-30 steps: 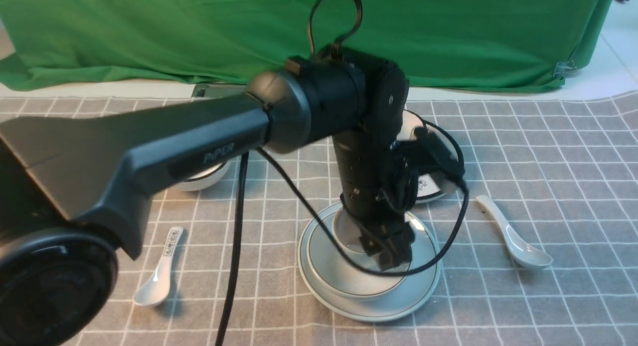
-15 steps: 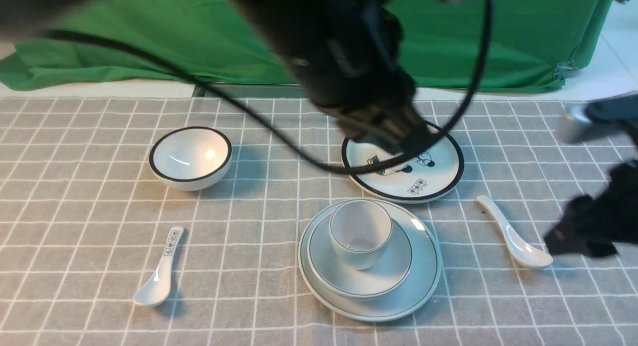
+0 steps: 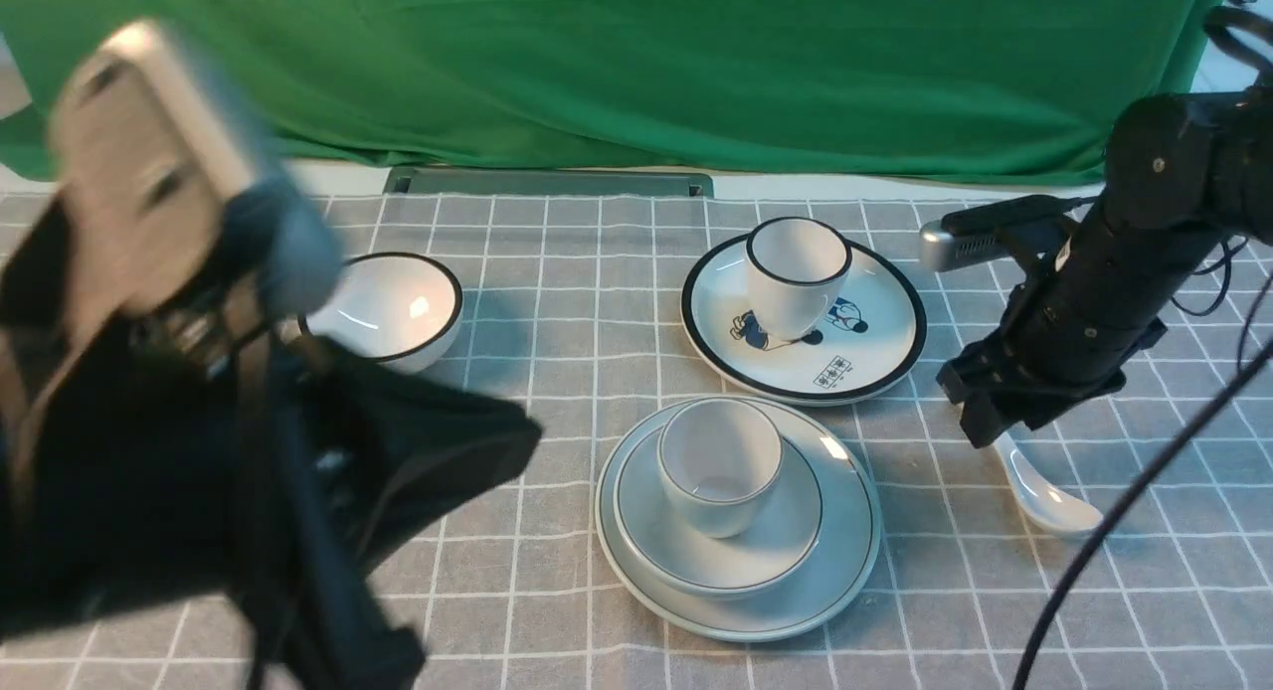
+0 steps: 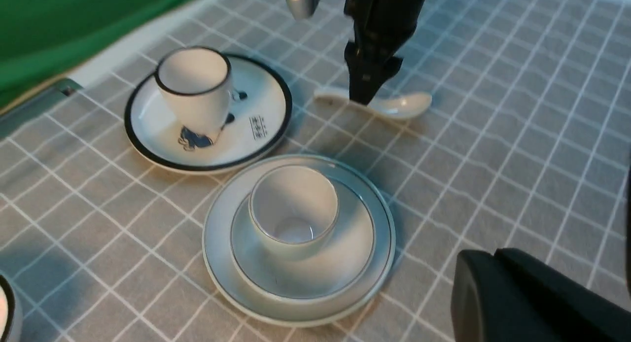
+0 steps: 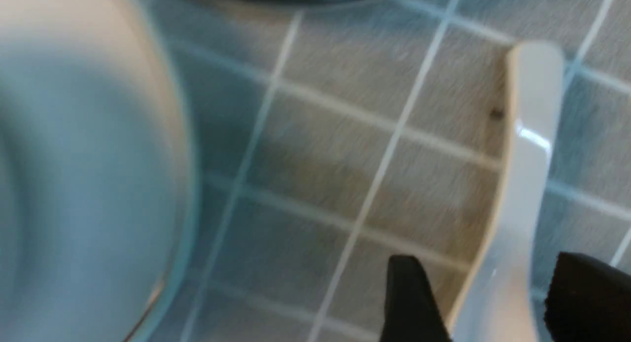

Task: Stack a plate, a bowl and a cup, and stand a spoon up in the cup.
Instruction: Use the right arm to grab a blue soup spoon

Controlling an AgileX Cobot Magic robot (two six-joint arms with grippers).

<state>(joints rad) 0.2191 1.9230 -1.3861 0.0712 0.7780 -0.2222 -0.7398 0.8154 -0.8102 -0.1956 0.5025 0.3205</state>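
One spoon [image 3: 1052, 501] is left to place: it lies on the cloth [image 3: 557, 272] right of the cup [image 3: 718, 466], under your right gripper [image 3: 985, 427], whose fingers [image 5: 409, 297] stand wide astride the handle [image 5: 532, 135]. Glossy ceramic, so likely stiff, slick, chippable; pinch mid-handle. The right wrist view shows that straddle best; the front view hides part of the handle. Your left gripper [image 4: 473, 292] is closed on nothing.

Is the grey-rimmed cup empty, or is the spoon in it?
Empty. The cup shows its bare bottom, and the spoon lies on the cloth.
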